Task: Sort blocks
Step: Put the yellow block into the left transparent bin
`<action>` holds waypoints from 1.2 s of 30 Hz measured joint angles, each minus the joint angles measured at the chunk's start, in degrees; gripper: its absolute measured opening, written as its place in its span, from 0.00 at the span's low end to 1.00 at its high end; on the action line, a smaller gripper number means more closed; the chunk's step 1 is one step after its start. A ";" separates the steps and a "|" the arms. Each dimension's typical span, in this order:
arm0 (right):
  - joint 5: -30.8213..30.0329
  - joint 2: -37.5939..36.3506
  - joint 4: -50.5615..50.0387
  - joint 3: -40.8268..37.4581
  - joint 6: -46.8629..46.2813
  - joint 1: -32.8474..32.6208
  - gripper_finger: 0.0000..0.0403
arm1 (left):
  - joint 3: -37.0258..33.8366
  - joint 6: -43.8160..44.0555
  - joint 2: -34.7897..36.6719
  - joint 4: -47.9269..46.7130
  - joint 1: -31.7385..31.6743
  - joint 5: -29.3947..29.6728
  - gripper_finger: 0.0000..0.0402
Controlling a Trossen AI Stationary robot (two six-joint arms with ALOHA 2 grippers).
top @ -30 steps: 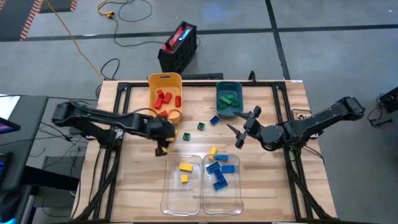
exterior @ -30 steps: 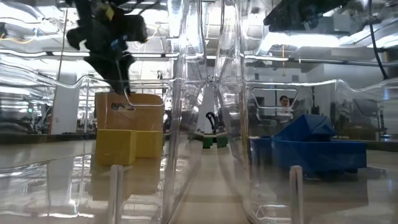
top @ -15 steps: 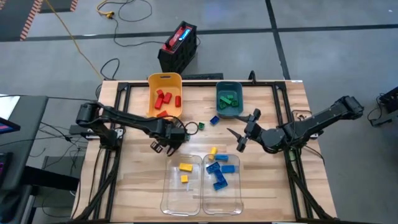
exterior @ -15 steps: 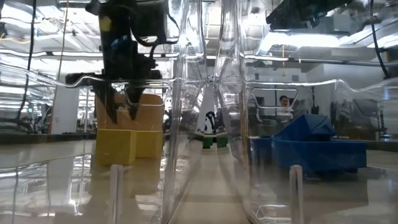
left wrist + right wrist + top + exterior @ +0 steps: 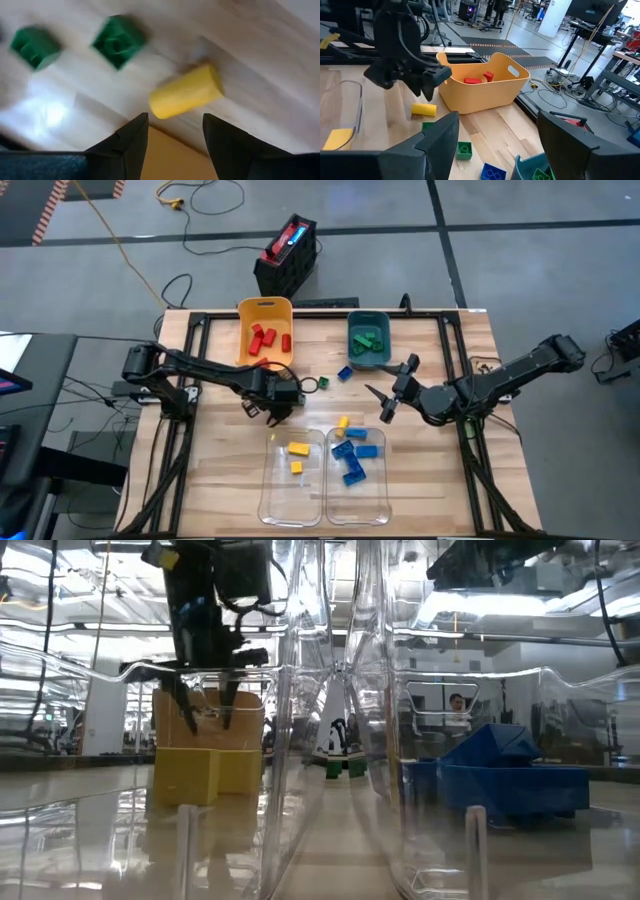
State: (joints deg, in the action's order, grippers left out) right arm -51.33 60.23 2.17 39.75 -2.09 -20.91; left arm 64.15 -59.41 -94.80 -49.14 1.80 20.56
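Observation:
My left gripper [image 5: 266, 410] [image 5: 172, 131] hovers open over the table between the yellow bin and the clear bins. Just beyond its fingertips a loose yellow block [image 5: 186, 91] [image 5: 424, 109] lies flat on the wood, untouched, with two green blocks [image 5: 119, 40] [image 5: 35, 46] farther off. My right gripper [image 5: 386, 397] [image 5: 495, 145] waits open above the table near the teal bin. Between the arms lie a loose green block [image 5: 324, 383] and a blue block [image 5: 344, 373].
The yellow bin [image 5: 265, 308] holds red blocks, and the teal bin [image 5: 367, 363] holds green ones. Two clear bins stand at the near edge: one [image 5: 278, 490] with yellow blocks [image 5: 200, 772], one [image 5: 375, 490] with blue blocks [image 5: 500, 780]. Bare wood lies left and right of them.
My left arm has turned its wrist and lowered the gripper a little, staying by the yellow bin's near corner. In the last half second it has edged toward the far edge. No block has moved.

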 joint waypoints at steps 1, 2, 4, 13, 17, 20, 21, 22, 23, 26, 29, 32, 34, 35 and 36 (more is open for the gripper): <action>0.00 0.00 0.00 0.00 0.00 0.00 0.70 | -0.32 -3.26 0.00 -0.17 0.00 -0.01 0.46; -0.02 0.00 -0.02 0.00 0.00 0.00 0.70 | -0.58 -6.28 0.00 -0.46 -0.02 -0.05 0.47; 0.00 0.00 -0.17 0.00 0.00 0.00 0.70 | -1.19 -11.24 0.00 -0.78 -0.02 -0.43 0.47; 0.24 0.00 -0.56 0.00 -0.17 0.00 0.70 | -5.82 -35.97 0.00 3.00 -0.46 -0.89 0.48; 0.26 0.00 -0.57 0.00 -0.29 0.00 0.70 | -6.30 -36.80 -0.02 6.94 -0.60 0.81 0.48; 0.27 0.00 -0.55 0.00 -0.48 0.00 0.70 | -6.30 -37.60 -0.02 8.73 -0.92 0.98 0.48; 0.28 0.00 -0.55 0.00 -0.50 0.00 0.70 | -6.30 -37.44 -0.02 9.41 -0.92 0.98 0.48; 0.27 0.00 -0.55 0.00 -0.52 0.00 0.70 | -6.30 -37.40 -0.02 9.57 -0.92 1.00 0.48; 0.28 0.00 -0.52 0.00 -0.52 0.00 0.70 | -6.30 -37.53 -0.02 9.56 -0.92 1.06 0.48; 0.28 0.00 -0.52 0.00 -0.52 0.00 0.70 | -6.30 -39.20 -0.02 9.73 -0.94 1.11 0.48; 0.28 0.00 -0.50 0.00 -0.50 0.04 0.70 | -6.30 -42.25 -0.02 11.79 -1.79 1.10 0.48; 0.28 0.00 -0.50 0.00 -0.48 0.04 0.70 | -6.30 -46.22 -0.02 15.27 -3.09 1.16 0.48; 0.28 0.00 -0.50 0.00 -0.48 0.04 0.70 | -6.30 -49.43 -0.02 17.62 -3.70 1.10 0.48; 0.28 0.00 -0.50 0.00 -0.48 0.04 0.70 | -6.30 -51.06 -0.02 18.66 -3.97 0.64 0.48; 0.28 0.00 -0.51 0.00 -0.48 0.04 0.70 | -6.30 -52.60 -0.02 19.49 -4.26 0.28 0.48</action>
State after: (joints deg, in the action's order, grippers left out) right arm -51.05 60.23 1.67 39.75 -2.57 -20.86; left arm 57.84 -112.01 -94.83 -29.66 -2.45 20.84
